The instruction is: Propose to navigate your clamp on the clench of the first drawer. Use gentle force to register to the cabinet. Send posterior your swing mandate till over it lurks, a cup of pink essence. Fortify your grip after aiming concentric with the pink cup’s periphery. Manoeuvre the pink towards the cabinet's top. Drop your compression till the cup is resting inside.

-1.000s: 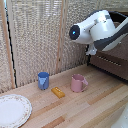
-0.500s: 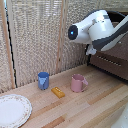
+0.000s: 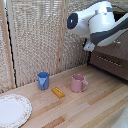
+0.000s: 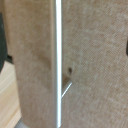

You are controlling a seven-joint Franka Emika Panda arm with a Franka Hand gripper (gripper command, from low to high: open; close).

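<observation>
Nothing much has shifted since half a second ago: arm (image 3: 100, 22) sits slightly higher, its gripper more open, at the cabinet (image 3: 112, 57) on the exterior view's right, cups and plate unmoved.

Progress, as I read it: you're on step one. Wrist view shows the silver handle (image 4: 58, 60) of the drawer (image 4: 95, 60) dead ahead and close, running top to bottom through the frame, one standoff visible. Gripper (image 3: 89, 47) is at the cabinet front. Dark finger edges show at both margins of the wrist view, so it looks spread wide around the bar, not clamped; can't confirm contact. Drawer looks closed from here, though the arm hides most of it. Opening it, picking the cup and placing it are all left.

Pink cup (image 3: 77, 83) stands upright on the wooden table (image 3: 95, 107), well apart from the gripper, loop handle toward the exterior view's right.

Count:
- cups: two, pink and blue cup (image 3: 43, 80)
- plate (image 3: 12, 111): one
- small yellow block (image 3: 58, 92): one, between the cups
- cabinet handles visible in exterior view: at least one lower one, blurry
</observation>
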